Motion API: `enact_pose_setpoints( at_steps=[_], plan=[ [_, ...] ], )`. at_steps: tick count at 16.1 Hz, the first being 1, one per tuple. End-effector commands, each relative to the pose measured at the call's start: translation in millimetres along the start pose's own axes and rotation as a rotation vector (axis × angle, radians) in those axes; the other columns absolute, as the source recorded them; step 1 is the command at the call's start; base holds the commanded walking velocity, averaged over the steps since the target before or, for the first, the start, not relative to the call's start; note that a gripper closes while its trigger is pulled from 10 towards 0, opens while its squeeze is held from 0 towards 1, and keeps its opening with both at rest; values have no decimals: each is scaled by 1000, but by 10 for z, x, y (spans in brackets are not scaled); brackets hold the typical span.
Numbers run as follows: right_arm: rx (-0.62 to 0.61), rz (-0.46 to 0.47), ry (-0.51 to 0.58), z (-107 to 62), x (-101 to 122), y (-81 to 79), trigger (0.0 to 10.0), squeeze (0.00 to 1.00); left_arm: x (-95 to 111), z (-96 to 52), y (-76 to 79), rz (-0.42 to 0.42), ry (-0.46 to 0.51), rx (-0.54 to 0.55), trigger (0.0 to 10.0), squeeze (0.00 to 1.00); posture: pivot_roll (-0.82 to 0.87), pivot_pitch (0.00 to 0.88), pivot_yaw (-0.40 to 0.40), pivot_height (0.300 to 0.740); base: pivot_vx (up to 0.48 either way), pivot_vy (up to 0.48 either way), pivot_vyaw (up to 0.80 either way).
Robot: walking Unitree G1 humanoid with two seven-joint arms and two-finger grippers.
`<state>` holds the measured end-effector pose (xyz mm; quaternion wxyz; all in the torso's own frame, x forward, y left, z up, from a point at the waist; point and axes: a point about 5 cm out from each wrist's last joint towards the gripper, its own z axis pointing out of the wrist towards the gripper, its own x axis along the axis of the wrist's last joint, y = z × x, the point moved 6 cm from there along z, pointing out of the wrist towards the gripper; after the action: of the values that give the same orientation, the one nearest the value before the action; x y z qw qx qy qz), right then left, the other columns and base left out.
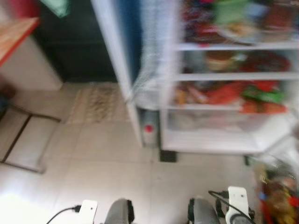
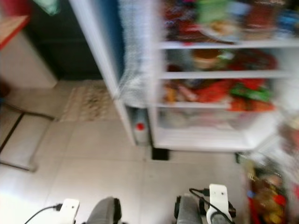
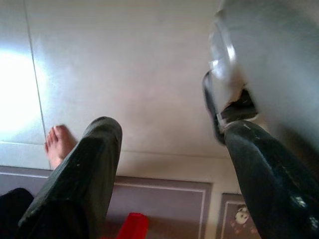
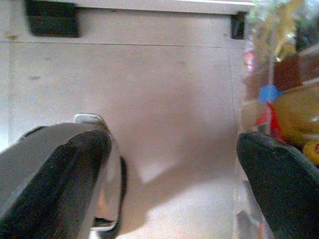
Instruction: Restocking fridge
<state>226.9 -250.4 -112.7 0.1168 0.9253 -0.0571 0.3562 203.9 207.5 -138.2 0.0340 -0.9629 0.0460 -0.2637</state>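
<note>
You had the fridge (image 1: 219,140) standing open in the upper right of the head views, blurred, its white shelves crowded with red, green and orange packets too smeared to name. Its door (image 1: 117,60) swung out toward the lower right of the frame, and a small white bottle with a red cap (image 1: 149,132) sat low beside the fridge's foot. A patterned mat (image 1: 96,103) lay on the pale tiled floor (image 1: 107,158) left of the fridge, and a wooden tabletop (image 1: 16,35) edged into the upper left corner. At the lower right of the frame stood a heap of colourful packaged goods (image 2: 268,186), just beside your right arm.

Both arms hung low at the bottom edge. In its wrist view your left gripper (image 3: 172,179) had its two black fingers spread wide over bare floor, with a person's bare foot (image 3: 59,144) near one finger. Your right gripper (image 4: 174,184) was likewise wide apart and held nothing, above the tiles beside the goods.
</note>
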Motion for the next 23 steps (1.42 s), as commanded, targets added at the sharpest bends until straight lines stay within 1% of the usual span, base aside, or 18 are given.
enact_pose_setpoints(
  at_steps=[1, 10, 12, 15, 17, 19, 23],
  plan=[
    [31, 0, -72, -52, -240, -118, 10000, 0, -81, -9, -17, 13, -27, 0, 10000, 0, -113, 160, 122, 640, 0, 461, 0],
    [22, 49, -67, -42, -192, -217, 10000, 0, -12, -8, -92, 53, -19, 11, 10000, 0, -143, 117, 190, 640, 0, 461, 0],
    [15, 67, -68, -42, -189, -233, 10000, 0, 2, -8, -117, 78, -18, 20, 10000, 0, -146, 112, 202, 640, 0, 0, 0],
    [15, 69, -67, -40, -182, -244, 10000, 0, 1, -8, -123, 79, -22, 20, 10000, 0, -145, 103, 207, 640, 0, 0, 0],
    [14, 71, -65, -40, -176, -245, 10000, 0, 2, -8, -127, 74, -23, 24, 10000, 0, -147, 103, 209, 640, 0, 0, 0],
    [16, 71, -62, -36, -163, -247, 10000, 0, 14, -7, -123, 51, -15, 23, 10000, 0, -150, 107, 209, 640, 0, 0, 0],
    [23, 62, -56, -32, -149, -229, 10000, 0, 18, -4, -96, 27, -10, 19, 10000, 0, -137, 101, 189, 640, 0, 0, 0]
  ],
)
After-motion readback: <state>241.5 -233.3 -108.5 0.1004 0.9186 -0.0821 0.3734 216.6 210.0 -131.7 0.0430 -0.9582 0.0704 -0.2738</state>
